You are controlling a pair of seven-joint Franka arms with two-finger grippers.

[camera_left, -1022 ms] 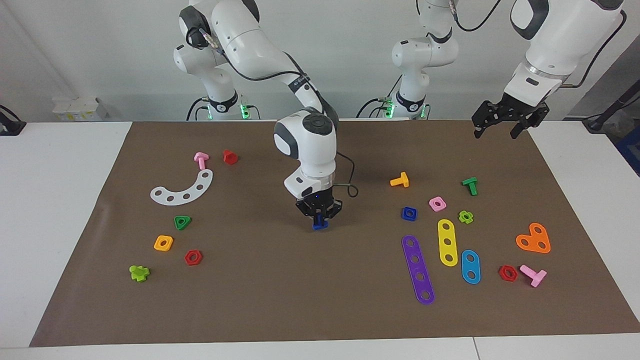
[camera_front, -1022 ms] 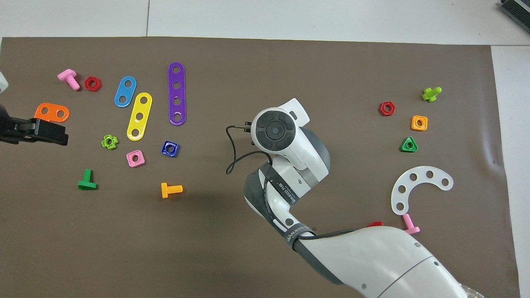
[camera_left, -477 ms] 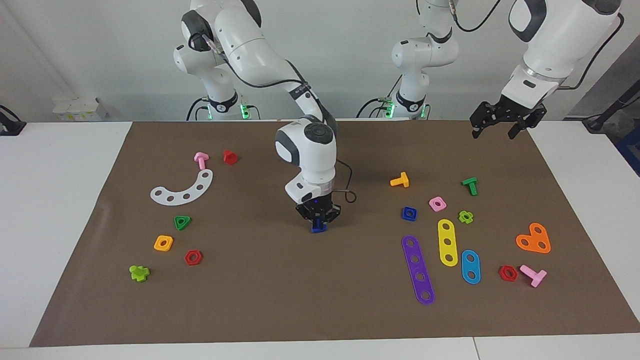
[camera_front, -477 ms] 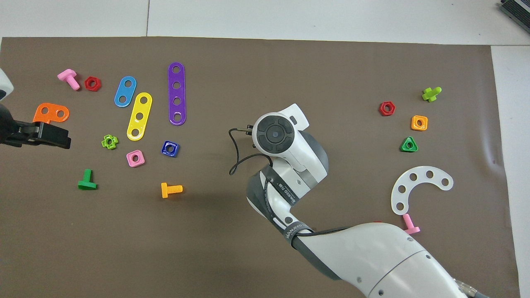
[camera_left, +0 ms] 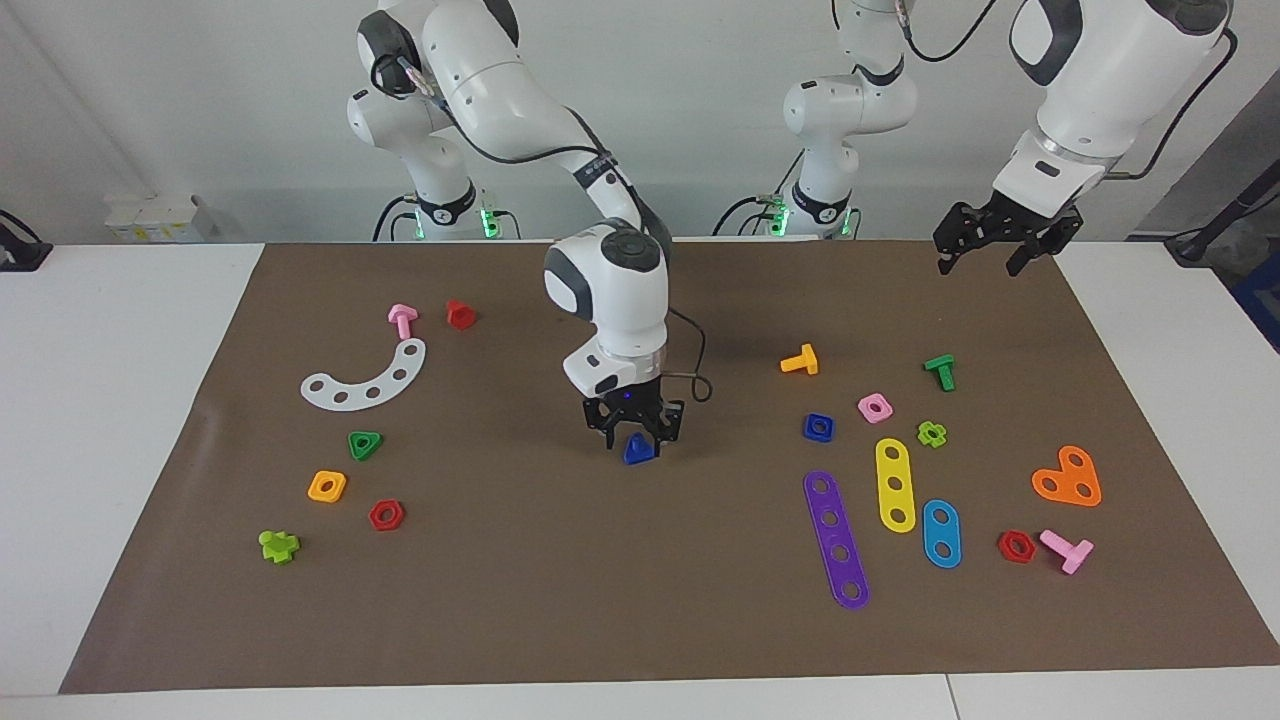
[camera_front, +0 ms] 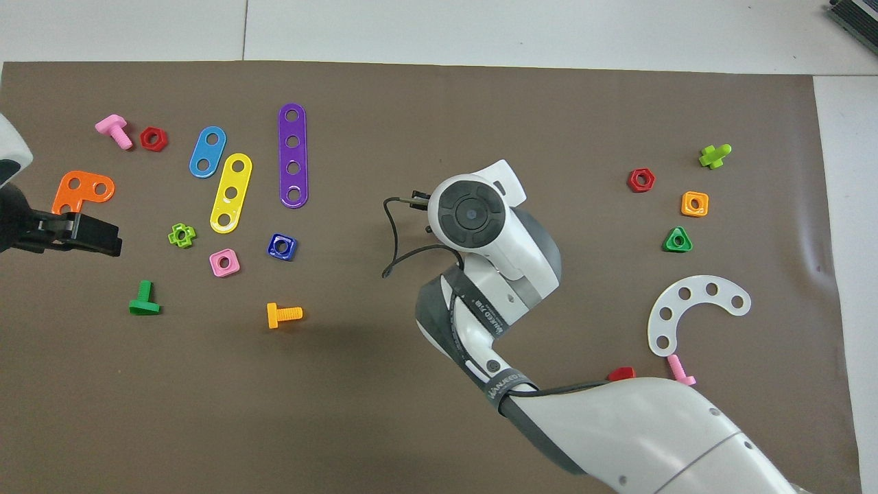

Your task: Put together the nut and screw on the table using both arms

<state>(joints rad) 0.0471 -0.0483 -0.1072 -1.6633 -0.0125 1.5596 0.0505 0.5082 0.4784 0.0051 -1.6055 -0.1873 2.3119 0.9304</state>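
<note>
The dark blue screw (camera_left: 638, 452) rests on the brown mat of the table (camera_left: 560, 600) near its middle, its triangular head showing. My right gripper (camera_left: 636, 432) hangs just above it, open, fingers spread to either side and not gripping it. In the overhead view the right arm's wrist hides the screw. The dark blue square nut (camera_left: 818, 427) (camera_front: 282, 246) lies flat on the mat toward the left arm's end. My left gripper (camera_left: 982, 258) (camera_front: 110, 237) hangs open and empty, raised over the mat's edge at that end.
Around the nut lie a pink nut (camera_left: 875, 407), an orange screw (camera_left: 800, 360), a green screw (camera_left: 940, 371) and purple (camera_left: 836, 540), yellow (camera_left: 895, 484) and blue (camera_left: 941, 533) strips. Toward the right arm's end lie a white curved strip (camera_left: 365, 380), a green triangular nut (camera_left: 365, 444) and an orange nut (camera_left: 327, 486).
The right gripper has opened and let go of the screw, which now sits on the mat beneath it. The left gripper drifted slightly toward the table's middle.
</note>
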